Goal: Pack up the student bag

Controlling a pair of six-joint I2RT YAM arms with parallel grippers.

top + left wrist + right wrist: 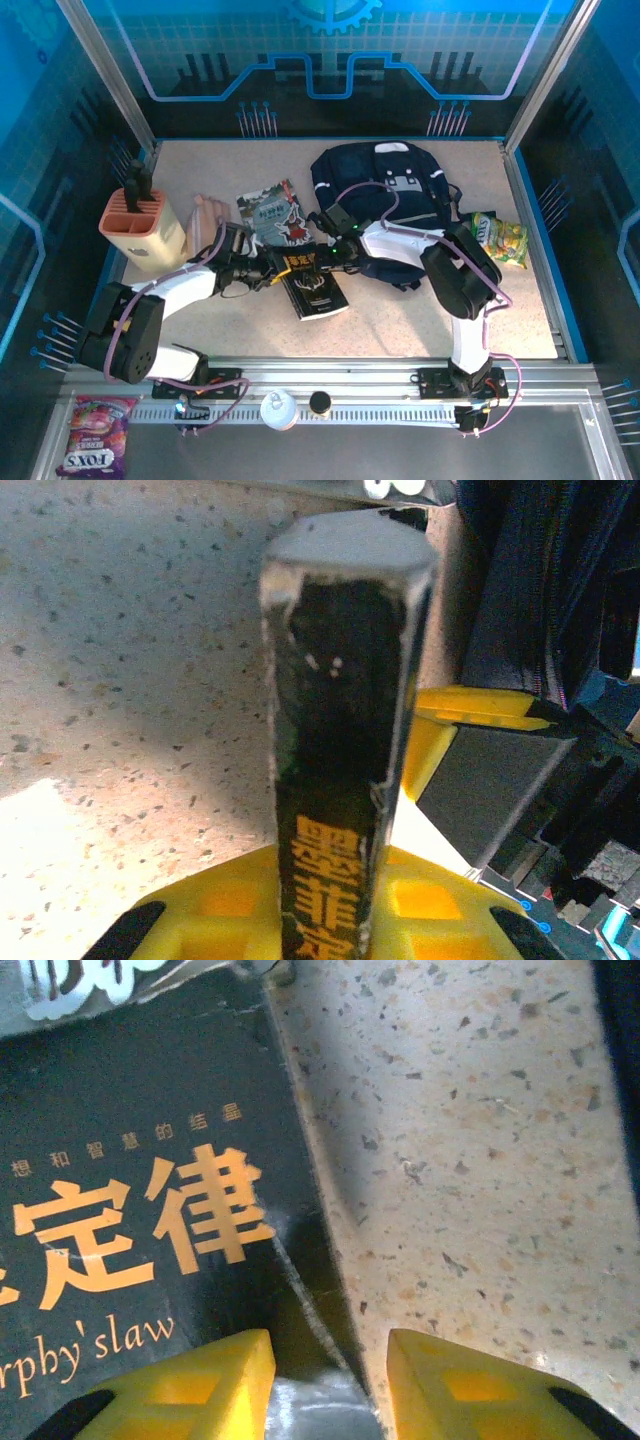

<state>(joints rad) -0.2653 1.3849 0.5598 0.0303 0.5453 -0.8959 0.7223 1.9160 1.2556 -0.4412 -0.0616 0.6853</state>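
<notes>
The student bag [385, 185], navy with white stripes, lies at the back centre of the table; its dark fabric also fills the upper right of the left wrist view [545, 580]. A black book with orange lettering [314, 283] sits in front of it. My left gripper [276, 268] is shut on the book's spine [340, 730], which stands upright between its yellow fingers [440, 920]. My right gripper [335, 256] is open, its yellow fingers [200, 1390] straddling the book's corner [150, 1210] just above the table.
A comic-style book [280, 212] and a pink item [207, 218] lie left of the bag. A cream-and-orange holder [143, 225] stands at far left. A green snack bag [500, 238] lies right. A candy bag [95, 450] and two caps [279, 408] sit by the rail.
</notes>
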